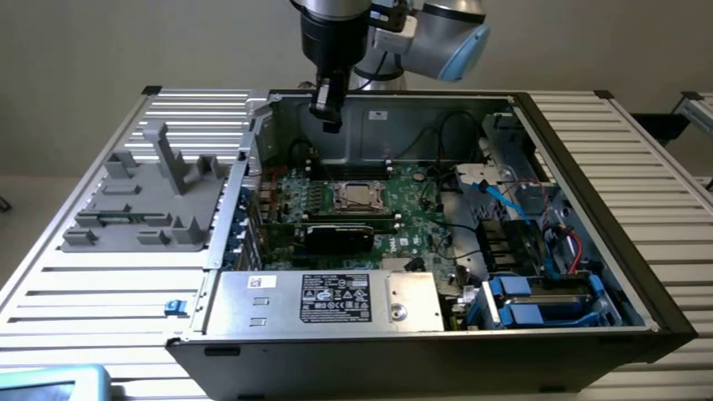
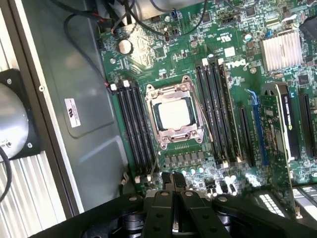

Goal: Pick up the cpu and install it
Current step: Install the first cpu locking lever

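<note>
The cpu (image 1: 358,196) lies flat in the metal socket frame on the green motherboard (image 1: 418,225), inside the open computer case. In the wrist view the cpu (image 2: 173,115) shows its silvery top plate with the frame around it. My gripper (image 1: 331,125) hangs above the rear of the case, toward the exterior view's left, well above the board. Its black fingers (image 2: 167,184) are pressed together with nothing between them, and the gripper (image 2: 173,179) stands apart from the cpu.
A silver power supply box (image 1: 334,299) with a black label fills the case front. A black expansion card (image 1: 340,234) lies just in front of the socket. Black memory slots (image 2: 133,124) flank it. A grey fixture tray (image 1: 145,200) sits outside the case.
</note>
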`<state>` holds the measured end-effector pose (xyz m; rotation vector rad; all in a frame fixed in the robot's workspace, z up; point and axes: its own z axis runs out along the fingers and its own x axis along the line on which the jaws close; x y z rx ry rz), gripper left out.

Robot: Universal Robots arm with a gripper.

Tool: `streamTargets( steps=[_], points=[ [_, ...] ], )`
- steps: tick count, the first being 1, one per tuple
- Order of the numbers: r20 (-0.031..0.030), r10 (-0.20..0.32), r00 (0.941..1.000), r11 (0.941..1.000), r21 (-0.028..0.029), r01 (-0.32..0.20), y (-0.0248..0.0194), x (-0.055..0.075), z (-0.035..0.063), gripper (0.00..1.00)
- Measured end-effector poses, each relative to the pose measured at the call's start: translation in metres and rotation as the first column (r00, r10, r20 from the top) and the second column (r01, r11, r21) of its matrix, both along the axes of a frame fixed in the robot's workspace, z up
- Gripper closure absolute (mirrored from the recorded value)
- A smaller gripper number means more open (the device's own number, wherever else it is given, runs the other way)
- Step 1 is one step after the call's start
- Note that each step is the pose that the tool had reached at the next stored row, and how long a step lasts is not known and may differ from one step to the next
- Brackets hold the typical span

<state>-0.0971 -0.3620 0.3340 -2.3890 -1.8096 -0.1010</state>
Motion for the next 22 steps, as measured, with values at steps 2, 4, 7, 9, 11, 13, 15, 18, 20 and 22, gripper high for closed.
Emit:
streamTargets(
  steps=[2,4,7,9,11,13,15,18,20,22],
  points=[
    [0.0000,-0.036,0.9994,0.9994,0.0001,0.036,0.0000,0.0000,-0.0005,0.89],
    [0.0000,-0.071,0.9975,0.9975,0.0001,0.071,0.0000,0.0000,-0.0010,0.89],
    [0.0000,-0.123,0.9924,0.9924,0.0000,0.123,0.0000,0.0000,-0.0017,0.89],
    [0.0001,-0.158,0.9874,0.9874,0.0000,0.158,0.0000,0.0000,-0.0021,0.89],
    [0.0000,-0.194,0.9810,0.9810,0.0000,0.194,0.0000,0.0000,-0.0026,0.89],
    [0.0000,-0.227,0.9738,0.9738,0.0000,0.227,0.0000,0.0000,-0.0031,0.89],
    [0.0000,-0.262,0.9651,0.9651,-0.0001,0.262,0.0000,0.0000,-0.0035,0.89],
    [0.0000,-0.312,0.9500,0.9500,-0.0001,0.312,0.0000,0.0000,-0.0043,0.89],
    [0.0000,-0.346,0.9384,0.9384,0.0000,0.346,0.0000,0.0000,-0.0050,0.89],
    [0.0000,-0.378,0.9259,0.9259,0.0000,0.378,0.0000,0.0000,-0.0056,0.89]
  ],
)
